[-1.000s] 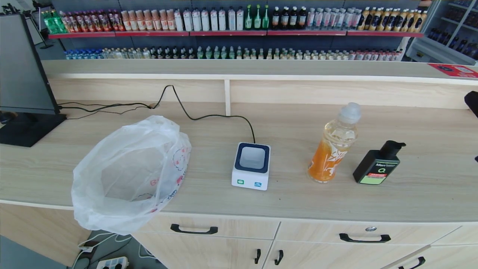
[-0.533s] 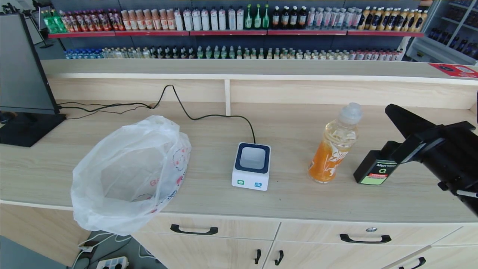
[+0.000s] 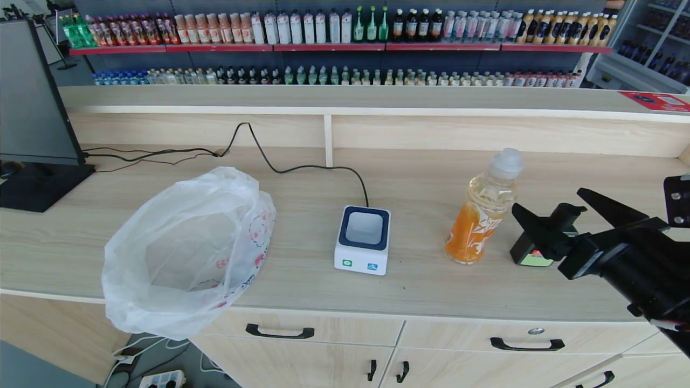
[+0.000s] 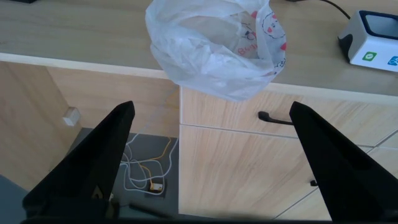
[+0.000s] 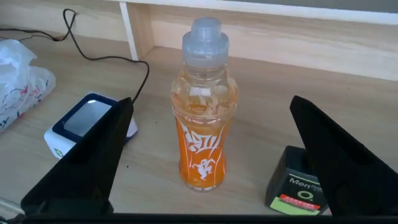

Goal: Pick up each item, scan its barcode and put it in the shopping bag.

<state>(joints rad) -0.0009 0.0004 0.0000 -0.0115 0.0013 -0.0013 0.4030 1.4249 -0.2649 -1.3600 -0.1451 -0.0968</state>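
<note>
A white plastic shopping bag (image 3: 183, 253) sits open at the counter's front left, hanging over the edge. A white and blue scanner (image 3: 362, 240) stands mid-counter. To its right stand an orange drink bottle (image 3: 482, 210) and a dark pump bottle (image 3: 531, 257). My right gripper (image 3: 548, 200) is open just above the pump bottle, hiding most of it. In the right wrist view the right gripper (image 5: 211, 100) frames the orange bottle (image 5: 204, 124), with the pump bottle (image 5: 298, 186) beside it. My left gripper (image 4: 211, 106) is open below the counter edge, facing the bag (image 4: 214, 43).
A monitor (image 3: 32, 97) stands at the far left, and the scanner's cable (image 3: 302, 168) runs across the counter (image 3: 409, 291). A raised ledge (image 3: 377, 98) borders the back. Drawers (image 3: 280, 330) and floor cables (image 4: 146, 177) lie below the front edge.
My right arm has come in from the right edge and swung down and left, its open fingers now over the pump bottle. The items, bag and scanner have not moved.
</note>
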